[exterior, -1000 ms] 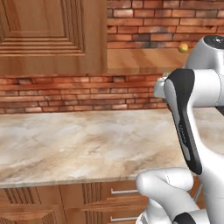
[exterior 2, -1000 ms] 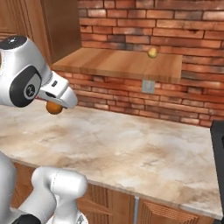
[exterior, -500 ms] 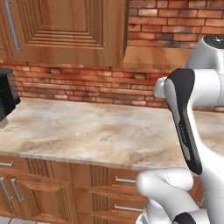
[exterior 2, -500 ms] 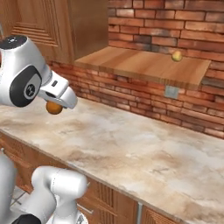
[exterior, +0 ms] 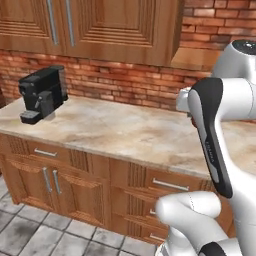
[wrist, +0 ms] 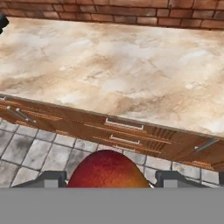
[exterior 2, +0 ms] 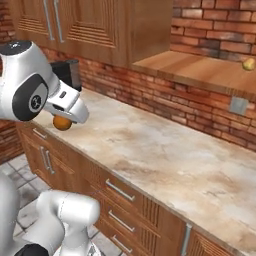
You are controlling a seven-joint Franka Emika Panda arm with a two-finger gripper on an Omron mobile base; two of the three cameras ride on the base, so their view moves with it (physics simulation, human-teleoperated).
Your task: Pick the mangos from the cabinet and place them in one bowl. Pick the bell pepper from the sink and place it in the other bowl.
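Gripper (wrist: 107,178) clenched on mango (wrist: 107,170), fruit wedged between both fingertips, jaws partly spread around it. Held in front of counter, over floor tiles. Second mango (exterior 2: 248,64) on cabinet shelf (exterior 2: 200,70).

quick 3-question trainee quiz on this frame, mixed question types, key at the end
1. True or false: the gripper is shut on a mango.
2. Where does the second mango lie? A) on the wooden shelf board B) on the marble counter C) on the floor tiles
3. Fill in: the black appliance at the counter's far left in the left base view is a ____.

Key: 1 true; 2 A; 3 coffee machine
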